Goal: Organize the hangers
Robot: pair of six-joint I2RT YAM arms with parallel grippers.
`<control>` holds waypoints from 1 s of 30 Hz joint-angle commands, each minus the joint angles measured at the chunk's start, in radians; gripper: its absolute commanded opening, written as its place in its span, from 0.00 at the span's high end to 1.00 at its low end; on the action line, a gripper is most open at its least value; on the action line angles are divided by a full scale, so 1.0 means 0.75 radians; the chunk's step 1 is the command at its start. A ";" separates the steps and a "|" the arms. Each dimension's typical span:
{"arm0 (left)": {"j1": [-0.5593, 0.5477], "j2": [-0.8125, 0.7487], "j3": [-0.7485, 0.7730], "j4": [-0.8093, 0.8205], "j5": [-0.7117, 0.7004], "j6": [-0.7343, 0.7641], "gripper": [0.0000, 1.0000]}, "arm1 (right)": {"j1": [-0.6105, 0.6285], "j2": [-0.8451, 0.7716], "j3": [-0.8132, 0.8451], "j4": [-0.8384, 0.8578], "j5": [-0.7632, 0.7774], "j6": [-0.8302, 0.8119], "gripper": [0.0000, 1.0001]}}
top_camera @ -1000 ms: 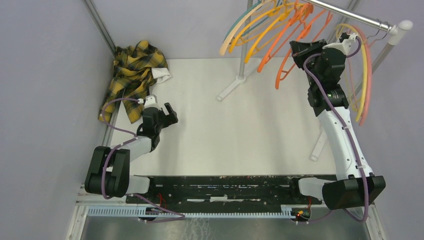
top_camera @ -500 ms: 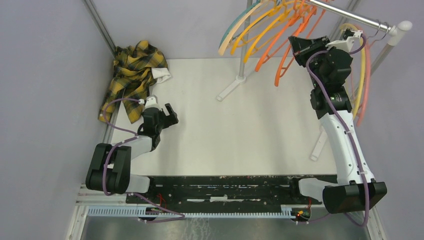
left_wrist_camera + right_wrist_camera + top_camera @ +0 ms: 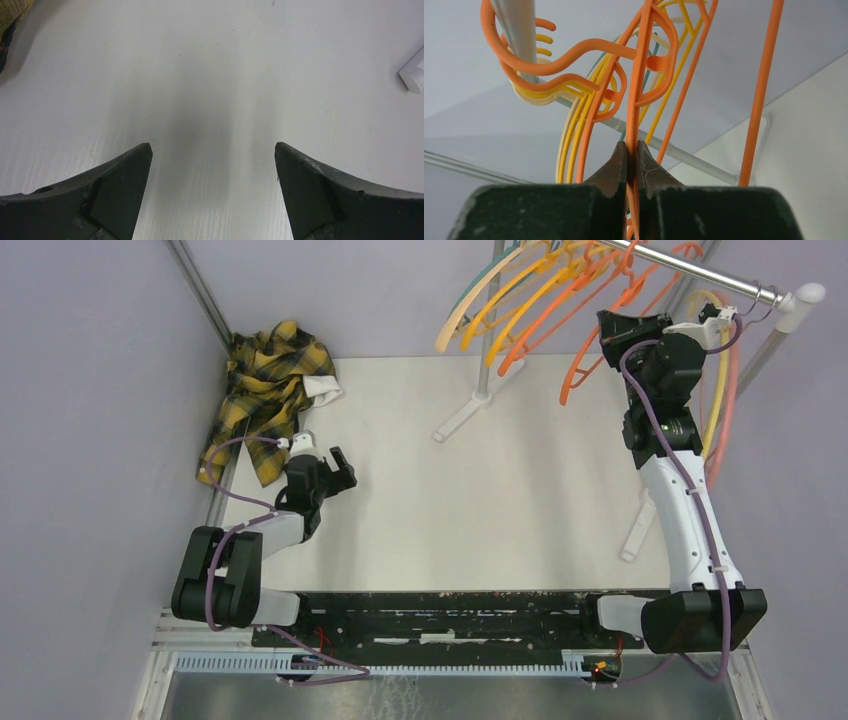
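Observation:
Several hangers [image 3: 520, 290] in peach, teal, yellow and orange hang bunched on the silver rail [image 3: 700, 272] at the back right. My right gripper [image 3: 612, 328] is raised just under the rail and shut on the thin bar of an orange hanger [image 3: 578, 365]. In the right wrist view the fingertips [image 3: 631, 150] pinch that orange hanger [image 3: 640, 90], and orange hooks curl round the rail [image 3: 516, 30]. Yellow and pink hangers [image 3: 722, 390] hang behind the right arm. My left gripper [image 3: 343, 468] rests low over the table, open and empty [image 3: 212, 150].
A yellow-black plaid shirt [image 3: 265, 390] lies crumpled at the table's back left corner. The rack's upright pole and white foot [image 3: 465, 412] stand at the back centre, and another white leg [image 3: 637, 530] slants beside the right arm. Grey walls close in on both sides.
My right gripper has risen and moved back-right toward the rail, carrying the orange hanger with it; the bunched hangers swung. The left arm has not moved.

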 commanded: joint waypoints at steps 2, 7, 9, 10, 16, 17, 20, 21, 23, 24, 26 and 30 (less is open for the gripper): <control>0.000 -0.003 0.017 0.077 0.014 -0.074 0.00 | -0.023 -0.020 -0.023 0.034 0.039 -0.005 0.79; 0.000 0.007 0.019 0.078 0.015 -0.074 0.00 | -0.023 -0.073 -0.030 -0.038 0.007 -0.080 0.29; 0.000 0.010 0.020 0.078 0.016 -0.073 0.00 | -0.023 -0.134 -0.055 -0.051 -0.011 -0.109 0.11; 0.000 0.013 0.021 0.079 0.017 -0.074 0.00 | -0.024 -0.159 -0.068 -0.068 -0.015 -0.120 0.04; -0.004 0.025 0.027 0.079 0.022 -0.069 0.01 | 0.001 -0.304 -0.163 -0.202 -0.049 -0.258 0.00; -0.007 0.026 0.029 0.077 0.022 -0.066 0.01 | 0.024 -0.327 -0.187 -0.218 -0.044 -0.313 0.00; -0.044 0.037 0.040 0.067 -0.014 -0.041 0.01 | 0.170 -0.369 -0.256 -0.280 0.056 -0.461 0.00; -0.069 0.043 0.052 0.059 -0.038 -0.025 0.01 | 0.230 -0.375 -0.280 -0.299 0.110 -0.509 0.00; -0.135 0.063 0.079 0.032 -0.090 0.010 0.01 | 0.351 -0.384 -0.334 -0.327 0.219 -0.590 0.00; -0.160 0.078 0.095 0.019 -0.113 0.026 0.01 | 0.401 -0.391 -0.372 -0.336 0.267 -0.618 0.00; -0.186 0.103 0.116 -0.001 -0.139 0.042 0.01 | 0.487 -0.415 -0.463 -0.338 0.354 -0.638 0.00; -0.198 0.118 0.124 -0.005 -0.151 0.049 0.01 | 0.585 -0.456 -0.642 -0.327 0.453 -0.647 0.00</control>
